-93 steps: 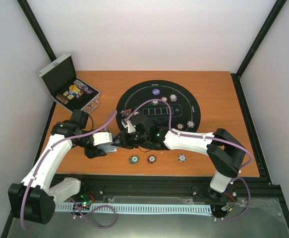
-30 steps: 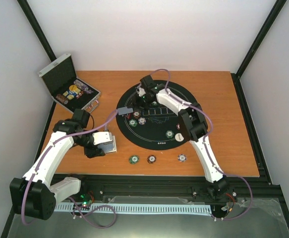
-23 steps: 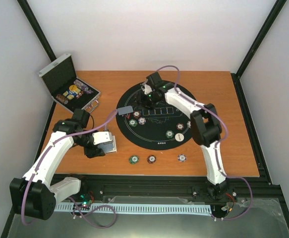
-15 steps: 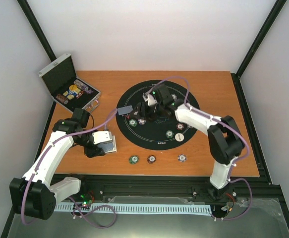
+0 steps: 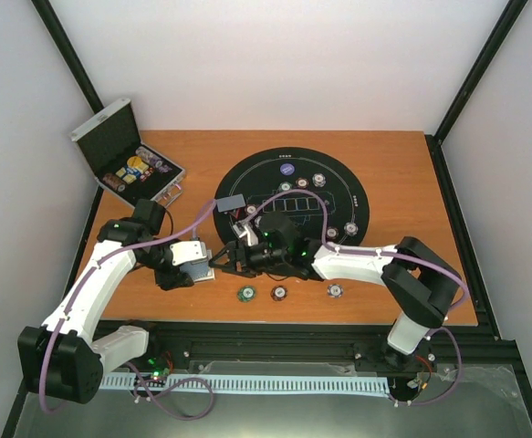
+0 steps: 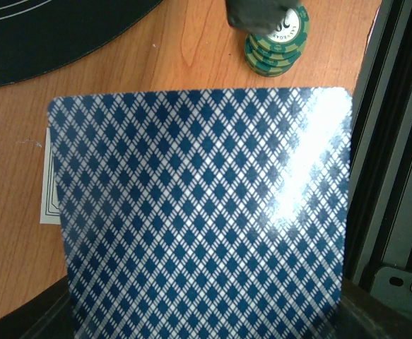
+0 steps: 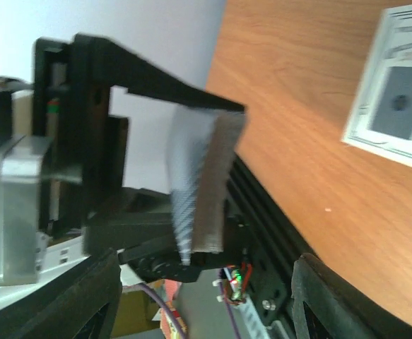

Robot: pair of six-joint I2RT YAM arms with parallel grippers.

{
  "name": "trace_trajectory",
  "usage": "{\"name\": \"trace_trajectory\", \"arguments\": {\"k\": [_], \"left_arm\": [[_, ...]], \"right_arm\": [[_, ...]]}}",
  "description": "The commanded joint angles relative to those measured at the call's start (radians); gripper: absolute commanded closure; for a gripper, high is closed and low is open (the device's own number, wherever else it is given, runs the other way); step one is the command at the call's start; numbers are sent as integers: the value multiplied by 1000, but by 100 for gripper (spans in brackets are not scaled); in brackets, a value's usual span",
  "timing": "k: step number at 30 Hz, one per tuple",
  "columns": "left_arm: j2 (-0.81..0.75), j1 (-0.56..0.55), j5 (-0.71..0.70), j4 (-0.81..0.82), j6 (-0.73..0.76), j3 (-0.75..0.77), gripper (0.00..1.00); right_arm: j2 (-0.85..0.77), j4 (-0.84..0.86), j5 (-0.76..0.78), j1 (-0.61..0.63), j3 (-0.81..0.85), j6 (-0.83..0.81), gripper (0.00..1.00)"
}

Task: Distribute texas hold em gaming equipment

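My left gripper [image 5: 192, 265] is shut on a deck of blue-backed playing cards [image 5: 202, 264], held well above the table left of the round black mat [image 5: 339, 205]. The deck's back fills the left wrist view [image 6: 198, 212] and hides the fingers. My right gripper [image 5: 222, 263] is open, its tips right at the deck's edge [image 7: 198, 176]. One grey-backed card [image 5: 230, 202] lies at the mat's left rim. Green [image 5: 245, 293], brown-red [image 5: 278, 293] and purple-white [image 5: 335, 291] chips sit near the front edge. Several chips and a purple button disc [image 5: 286, 168] lie on the mat.
An open silver case [image 5: 129, 164] holding more chips stands at the back left. A white-edged card [image 7: 396, 106] lies flat on the wood beside the deck. The black frame rail [image 6: 396, 176] runs along the table's near edge.
My right arm has swung back from the mat's far side to the near left, up to the deck. My left arm and deck have stayed put. The card by the mat's rim stays.
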Motion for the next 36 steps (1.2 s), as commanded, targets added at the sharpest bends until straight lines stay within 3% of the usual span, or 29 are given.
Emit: {"name": "trace_trajectory", "arguments": {"k": [1,24,36], "left_arm": [[-20,-3,21,-20,-6,38,99],[-52,-3,12,-38,11,39,99],[-55,-3,3,-39,15,44,99]], "right_arm": [[40,182,17,52,21,83,34],[277,339,-20,98,158,203,41],[243,264,-21,46,85,155,49]]}}
